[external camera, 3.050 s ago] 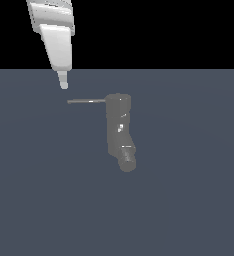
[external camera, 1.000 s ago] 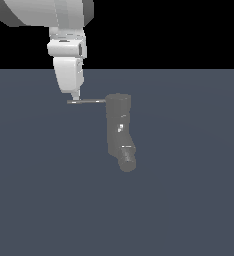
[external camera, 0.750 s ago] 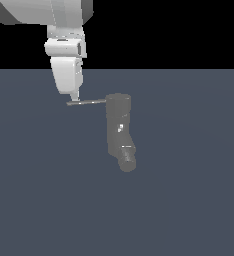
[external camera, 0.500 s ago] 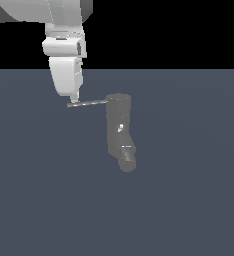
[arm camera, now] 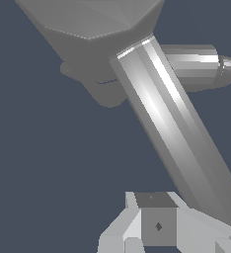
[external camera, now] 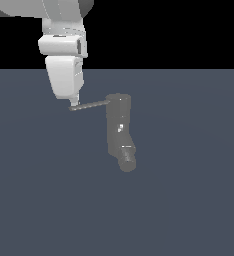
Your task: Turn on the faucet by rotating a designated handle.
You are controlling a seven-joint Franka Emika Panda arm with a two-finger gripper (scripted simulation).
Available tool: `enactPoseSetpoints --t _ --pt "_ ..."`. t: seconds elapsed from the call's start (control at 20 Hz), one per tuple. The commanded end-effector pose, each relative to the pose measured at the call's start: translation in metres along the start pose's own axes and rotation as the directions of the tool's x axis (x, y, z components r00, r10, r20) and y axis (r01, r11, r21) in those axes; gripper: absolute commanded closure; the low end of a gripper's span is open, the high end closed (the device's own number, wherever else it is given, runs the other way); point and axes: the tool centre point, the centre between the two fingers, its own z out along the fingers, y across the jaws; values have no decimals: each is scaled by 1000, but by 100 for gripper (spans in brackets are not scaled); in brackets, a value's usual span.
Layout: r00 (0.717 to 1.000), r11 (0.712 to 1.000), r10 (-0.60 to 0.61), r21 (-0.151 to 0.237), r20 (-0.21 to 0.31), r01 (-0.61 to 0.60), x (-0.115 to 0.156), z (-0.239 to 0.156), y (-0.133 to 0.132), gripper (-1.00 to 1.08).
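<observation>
Exterior view: white gripper (external camera: 74,103) comes down from the upper left of the frame, its tip right at the outer end of the handle (external camera: 90,105). Tip looks touching or just above the rod end, cannot tell which. Fingers read as one narrow tip, pressed together or nearly so; cannot tell if anything is pinched between them, gap not visible.

Handle is a thin dark-grey rod, nearly level, tilted slightly up toward the exterior view's right, where it joins the top of the faucet (external camera: 119,129). Faucet is a dull-grey upright cylinder at frame centre, a short angled spout stub at its lower end pointing down and toward the exterior view's right, small white glints on the body. It stands on a flat slate-blue floor (external camera: 189,200), black backdrop above.

Wrist view: handle (arm camera: 172,128) is a large bright-streaked bar running diagonally, faucet (arm camera: 93,29) behind it, spout stub poking out sideways. Gripper (arm camera: 159,225) pale block at the frame edge, beside the rod
</observation>
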Motion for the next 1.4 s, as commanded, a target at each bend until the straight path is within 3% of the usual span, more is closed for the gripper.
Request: enactPoseSetpoints --t 0.0,0.3,1.35 --pt "1000 1000 -4 -3 -1 4 -2 0 9 108" --pt "1000 1000 -2 -1 0 2 0 0 17 108" --pt "1000 1000 -3 -2 -1 3 48 0 67 108"
